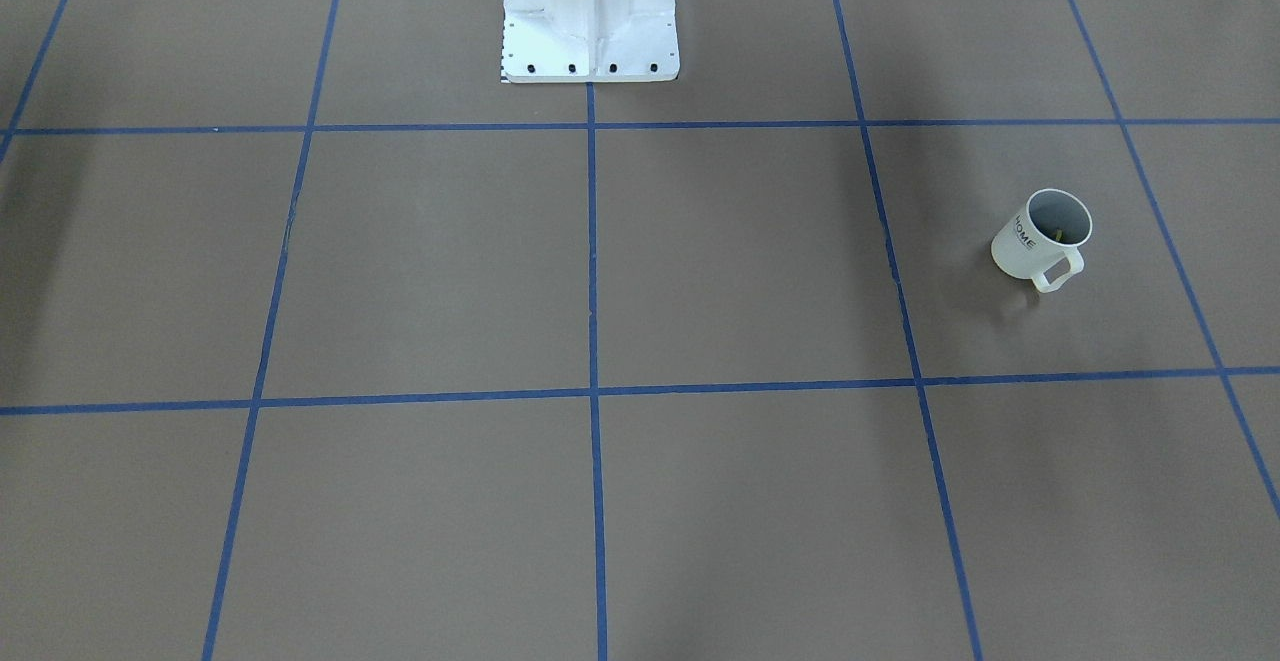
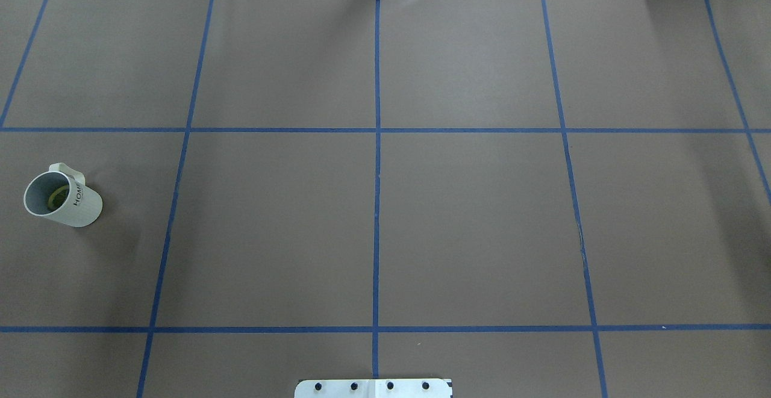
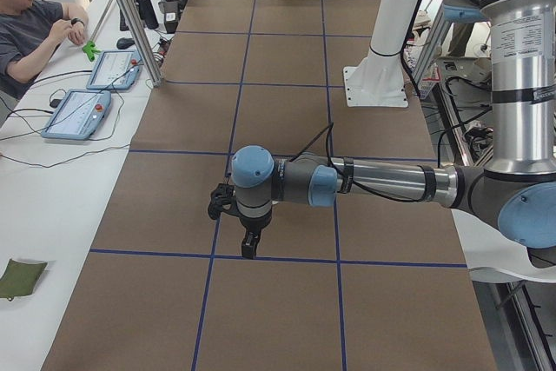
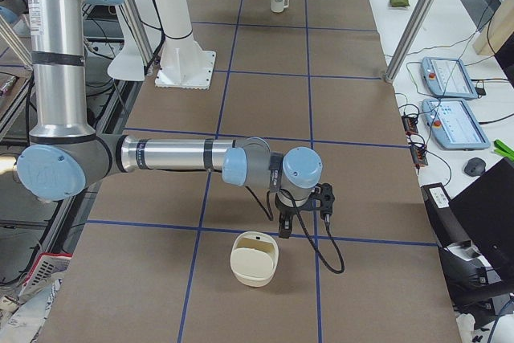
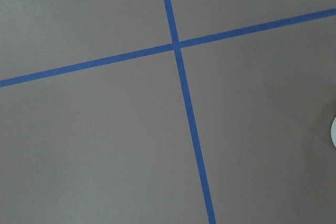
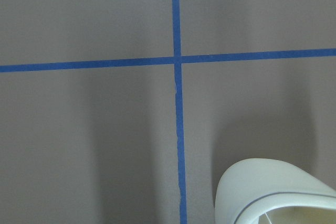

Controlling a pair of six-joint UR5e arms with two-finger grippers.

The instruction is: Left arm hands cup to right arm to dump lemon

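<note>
Brown paper (image 3: 278, 84) covers the table under the left gripper (image 3: 249, 251), ruled into large squares by blue tape lines (image 3: 234, 149). Beyond the gripper, further along the table and toward the robot's side, stands a white pedestal base (image 3: 376, 89). On the gripper's other side (away from the robot) runs a white bench (image 3: 35, 215) with two blue-edged tablets (image 3: 76, 115), loose cables, an aluminium post (image 3: 130, 19) and a seated man (image 3: 30, 28). An olive pouch (image 3: 19, 275) lies on the bench, nearer the camera than the gripper. The light is even and the shadows on the paper are soft
</note>
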